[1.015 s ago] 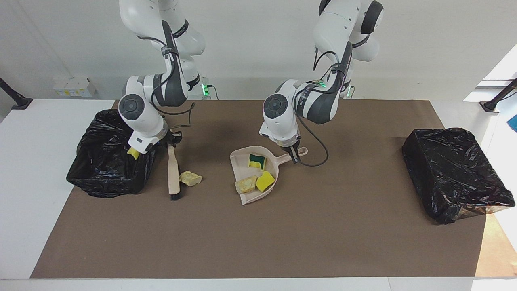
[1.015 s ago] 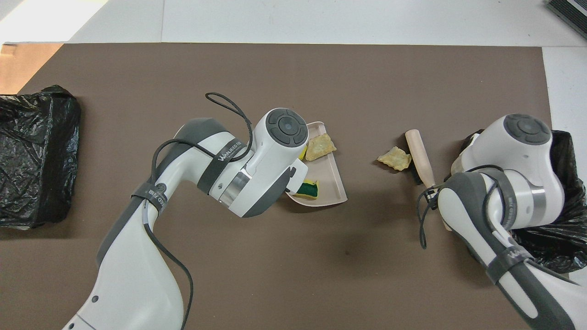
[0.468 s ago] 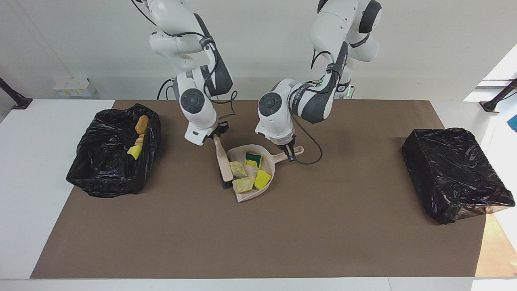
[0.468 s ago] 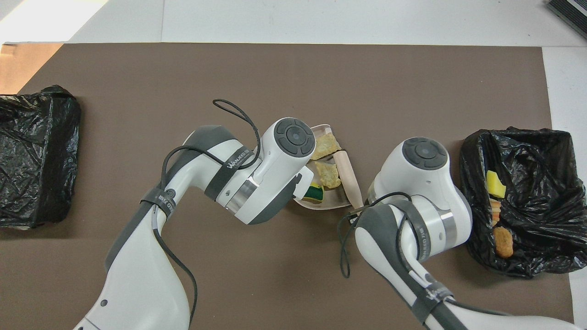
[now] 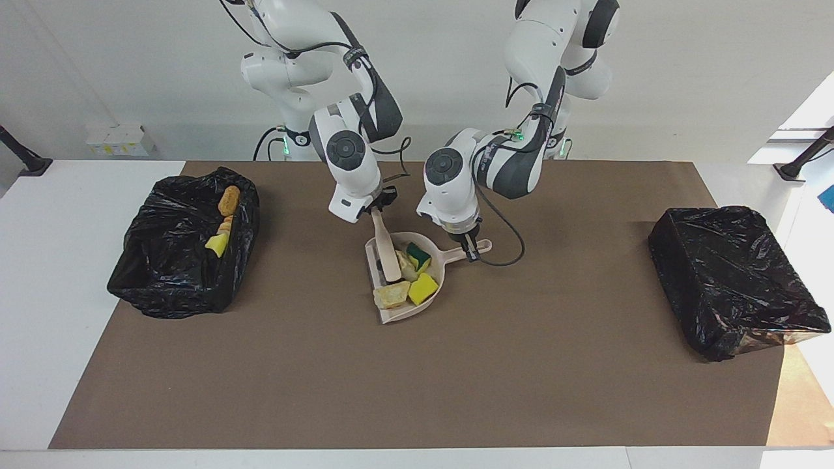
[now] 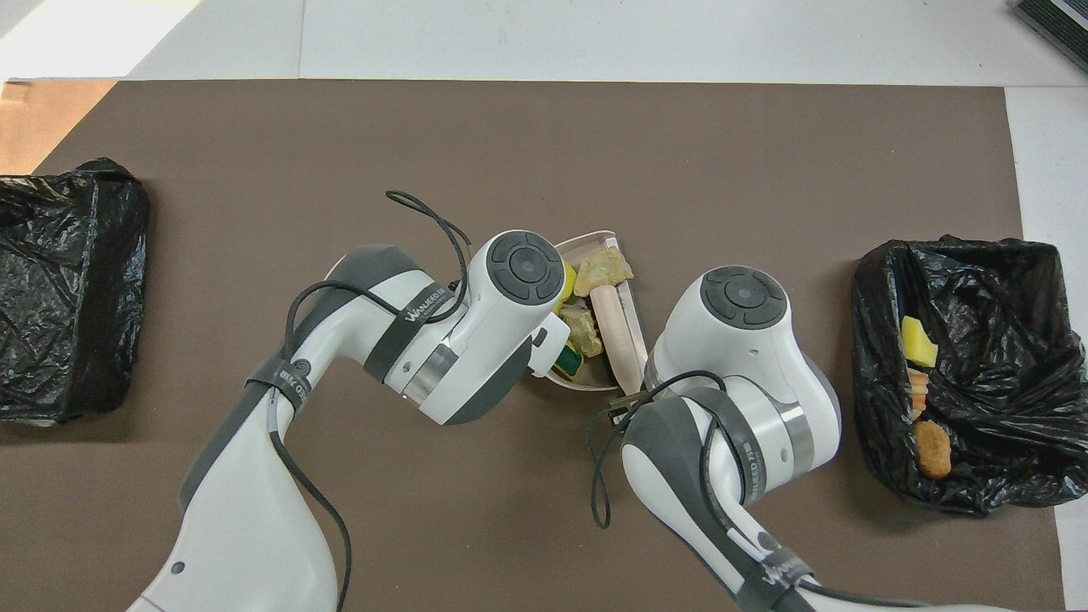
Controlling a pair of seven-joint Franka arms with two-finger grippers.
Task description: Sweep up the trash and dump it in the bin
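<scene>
Table (image 5: 456, 391): trash (image 5: 407, 286) in dustpan (image 5: 397, 316) (beside brush (image 5: 388, 254)).

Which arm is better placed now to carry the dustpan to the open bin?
Left, probably. The left gripper is shut on the dustpan handle, with four scraps in it. The right gripper holds the brush, so it cannot take the pan.

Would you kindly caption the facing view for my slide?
Right gripper brushes scraps into the dustpan with the hand brush, left gripper holding its handle.
</scene>
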